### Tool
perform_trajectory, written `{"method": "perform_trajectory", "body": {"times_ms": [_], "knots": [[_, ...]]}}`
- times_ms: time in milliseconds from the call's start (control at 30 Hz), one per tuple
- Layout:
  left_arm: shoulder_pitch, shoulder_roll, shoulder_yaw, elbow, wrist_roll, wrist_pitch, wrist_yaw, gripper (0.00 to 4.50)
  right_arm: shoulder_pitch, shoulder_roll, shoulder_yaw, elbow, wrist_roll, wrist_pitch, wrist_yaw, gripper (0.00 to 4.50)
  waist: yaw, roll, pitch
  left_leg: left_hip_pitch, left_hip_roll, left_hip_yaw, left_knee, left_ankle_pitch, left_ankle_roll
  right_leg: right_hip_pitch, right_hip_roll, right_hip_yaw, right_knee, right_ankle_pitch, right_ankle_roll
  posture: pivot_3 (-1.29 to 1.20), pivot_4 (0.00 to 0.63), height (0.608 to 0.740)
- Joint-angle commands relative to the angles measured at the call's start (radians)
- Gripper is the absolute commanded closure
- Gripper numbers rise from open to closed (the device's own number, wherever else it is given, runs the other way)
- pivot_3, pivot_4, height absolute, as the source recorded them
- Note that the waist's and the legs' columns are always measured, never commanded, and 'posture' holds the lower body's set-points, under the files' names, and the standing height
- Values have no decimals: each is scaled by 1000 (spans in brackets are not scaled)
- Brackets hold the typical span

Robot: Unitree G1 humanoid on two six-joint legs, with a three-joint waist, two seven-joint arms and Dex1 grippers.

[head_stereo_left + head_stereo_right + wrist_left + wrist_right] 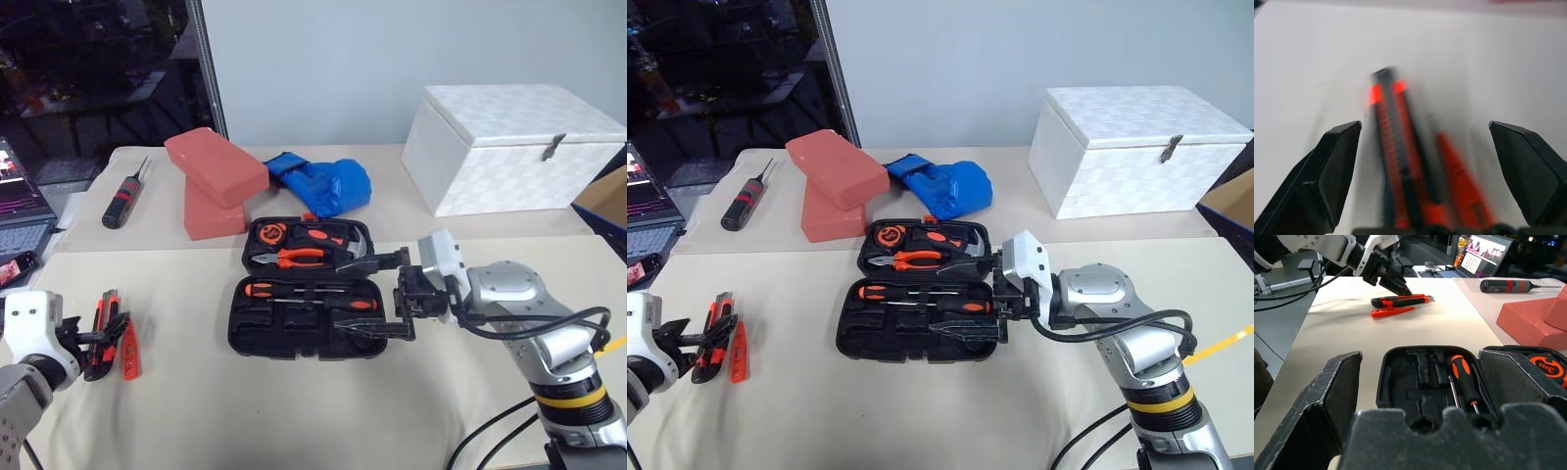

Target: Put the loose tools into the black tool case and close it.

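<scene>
Black tool case (304, 299) is lying open near the middle of the table (294, 411), its far half holding pliers, a tape measure and a hammer, its near half carrying two black-and-orange screwdrivers (299, 290) with several slots unfilled. Head views: right hand (377, 294) is hovering at the case's right edge, fingers spread wide and holding nothing; left hand (93, 343) is sitting wide open over the loose tools (113, 338), an orange-and-black knife-like tool and a thin orange one beside it, lying on the table well left of the case. Left wrist view: both fingers are flanking the two orange tools (1415, 166), neither touching; motion blur is making the tools' exact form hard to read. Right wrist view: the near half's slots (1425, 382) and one seated screwdriver are showing plainly, with the loose tools beyond. Step judged in hand: collecting the loose pair. Next move is calling for the left fingers to lower and close on one tool, then carry it to an open slot. A black screwdriver with red band (122, 199) is lying apart by the red bricks (211, 181).
</scene>
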Motion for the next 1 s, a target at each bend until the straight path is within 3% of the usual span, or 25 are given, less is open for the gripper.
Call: {"method": "perform_trajectory", "body": {"times_ms": [33,300,467,600,800,900,1000], "knots": [[41,-21,38,-116,-20,50,75,0,-3,-12,-14,-33,4,-17,3,73,0,0,0,0,0,0,0,0,0,0,0,0,0,0,0,0,150,740],[146,-185,5,-311,9,149,300,0,1,-23,-11,-32,5,-16,16,73,4,-1,0,0,3,0,1,0,-2,1,2,-1,0,-1,0,0,150,740],[106,-259,-65,-303,38,195,388,0,-2,-34,-16,-29,10,-17,27,73,13,-1,0,1,3,0,2,0,-2,2,2,-1,0,-5,6,0,150,740],[42,-290,-138,-262,72,202,424,0,0,-42,-22,-33,20,-18,43,73,13,-1,0,1,3,0,2,0,-2,2,3,-1,0,-5,5,0,150,740],[-38,-321,-153,-207,135,207,479,0,-1,-53,-30,-37,28,-22,63,73,13,-1,0,1,3,1,1,0,-2,2,3,-1,1,-1,-1,0,150,740],[-51,-324,-150,-186,157,208,478,736,2,-52,-32,-41,27,-24,67,0,12,-1,0,1,3,1,1,0,-2,2,3,-1,1,-1,0,0,150,740],[-64,-328,-149,-175,161,200,462,1830,6,-53,-37,-44,27,-31,74,0,13,-1,0,1,3,1,1,0,-2,2,3,-1,1,-2,1,0,150,740]]}}
